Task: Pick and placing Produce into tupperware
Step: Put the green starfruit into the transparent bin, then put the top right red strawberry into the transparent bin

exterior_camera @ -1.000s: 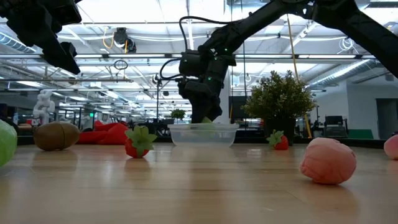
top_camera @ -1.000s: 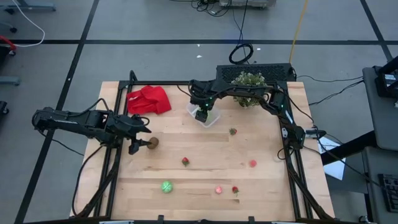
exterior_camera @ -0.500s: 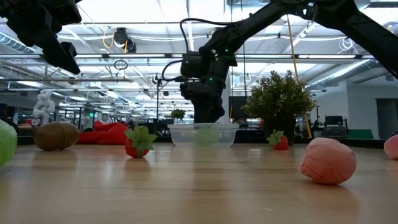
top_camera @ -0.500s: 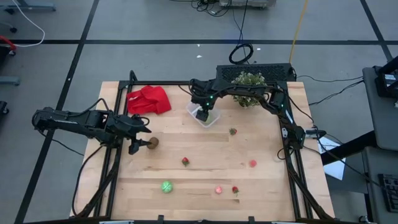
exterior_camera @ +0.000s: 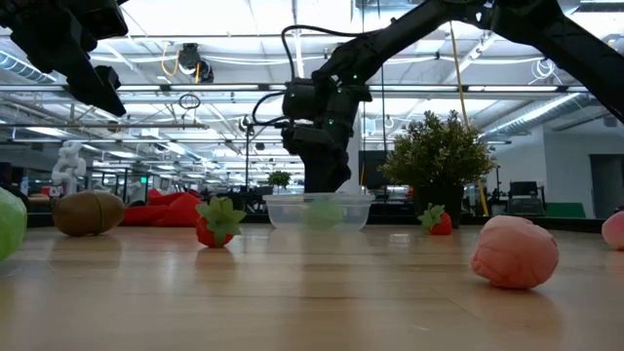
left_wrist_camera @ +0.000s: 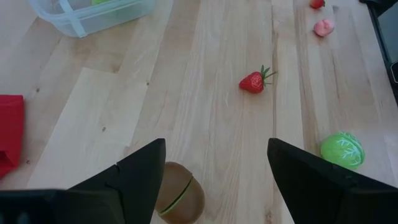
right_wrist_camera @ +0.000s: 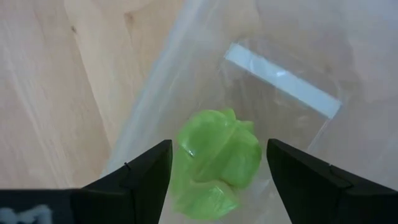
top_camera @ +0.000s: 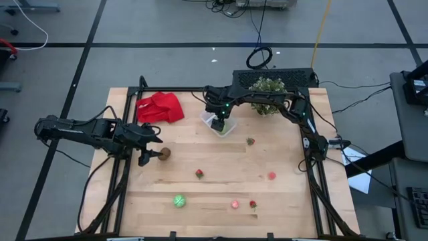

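The clear tupperware stands at the far middle of the table. A light green toy piece lies on its floor and shows through the wall. My right gripper hangs open just above the piece, clear of it, fingers pointing down into the container. My left gripper is open at the table's left. It hovers beside a brown kiwi-like piece that rests on the wood. Strawberries, a green cabbage and pink pieces lie scattered on the table.
A crumpled red cloth lies at the far left. A bushy potted plant stands at the far right, behind the tupperware. One more pink piece and a small red one sit near the front edge. Bare wood lies between them.
The green piece was at my right gripper's fingertips above the tupperware's rim a second ago. It has since dropped to the container's floor, and the gripper has stayed just above it. The left arm has kept still.
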